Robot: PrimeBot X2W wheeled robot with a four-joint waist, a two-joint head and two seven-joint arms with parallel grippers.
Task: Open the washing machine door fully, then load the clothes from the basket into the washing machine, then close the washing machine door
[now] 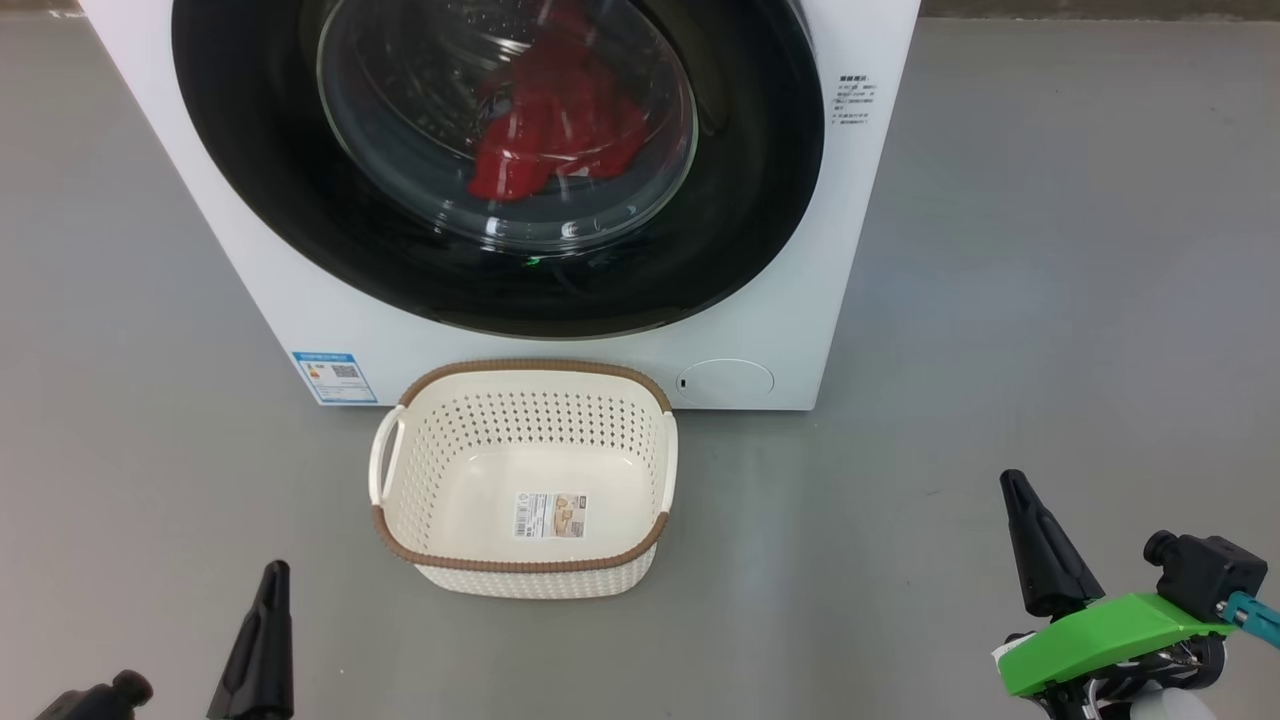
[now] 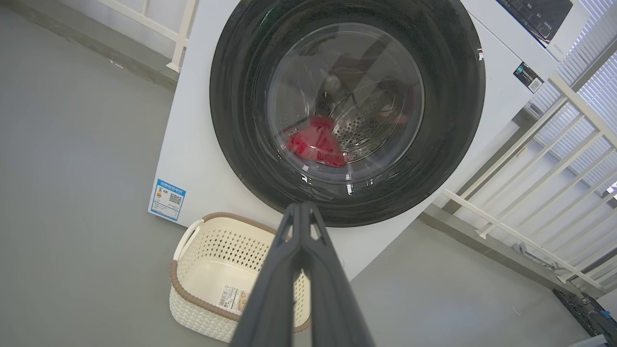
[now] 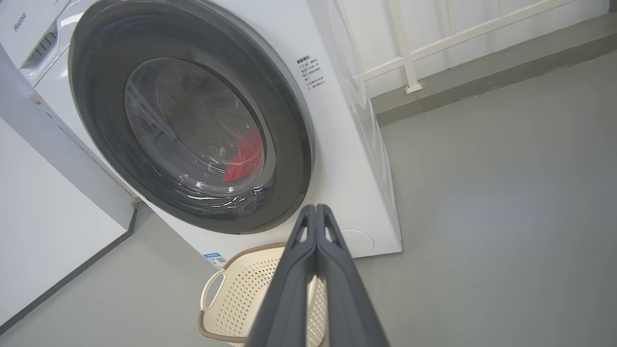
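closed washing machine door (image 1: 250, 150), red clothes (image 1: 560, 130) behind its glass, maybe 2 garments, basket (image 1: 520, 430) at its 6 o'clock, label sticker (image 1: 550, 515) inside, left gripper (image 2: 301, 207) and right gripper (image 3: 315, 208) pinched closed, empty

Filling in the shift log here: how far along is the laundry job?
Done: the clothes lie inside, behind the glass of the washing machine door, which looks shut against the washing machine; the basket holds just its label sticker. In hand: nothing; the left gripper and right gripper are shut, apart from everything. Left: nothing apparent, so the job looks finished.
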